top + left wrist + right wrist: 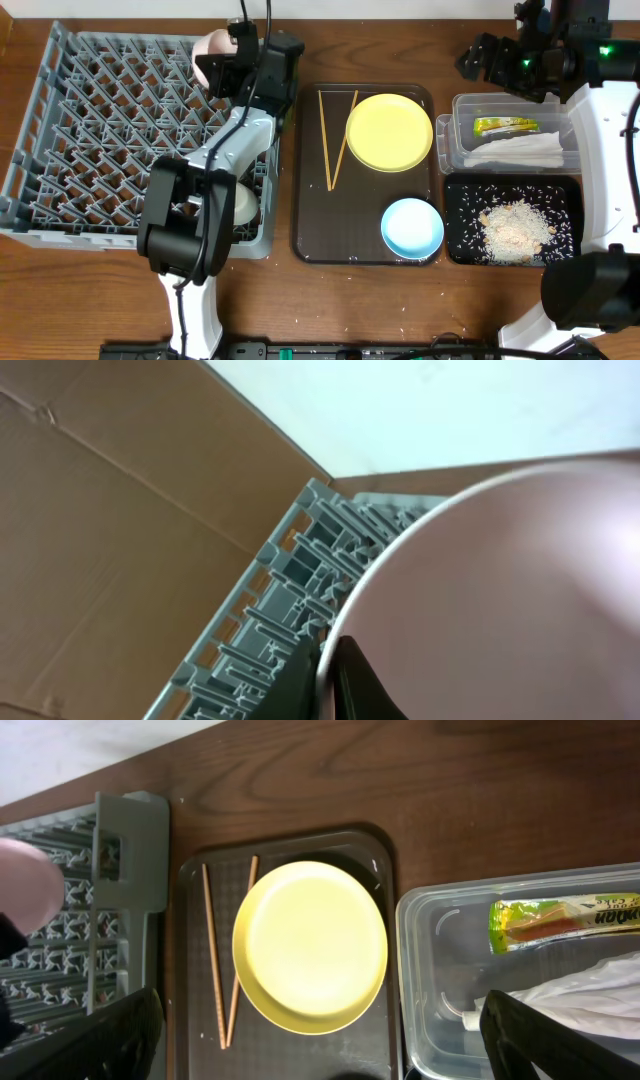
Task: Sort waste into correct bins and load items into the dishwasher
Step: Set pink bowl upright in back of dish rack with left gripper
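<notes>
My left gripper (222, 62) (335, 660) is shut on the rim of the pale pink bowl (208, 52) (500, 590), holding it over the far right corner of the grey dish rack (100, 130) (290, 590). A small white cup (245, 205) sits in the rack's near right corner, partly hidden by the arm. The yellow plate (390, 132) (310, 945), chopsticks (333, 135) (222, 960) and light blue bowl (412, 227) lie on the brown tray (310, 220). My right gripper (485, 58) (320, 1010) is open and empty, high above plate and tub.
The clear tub (455, 150) (430, 940) holds the green-and-yellow wrapper (505, 126) (560, 915) and the white napkin (520, 152) (590, 985). The black tray (460, 245) holds the pale crumbs (515, 230).
</notes>
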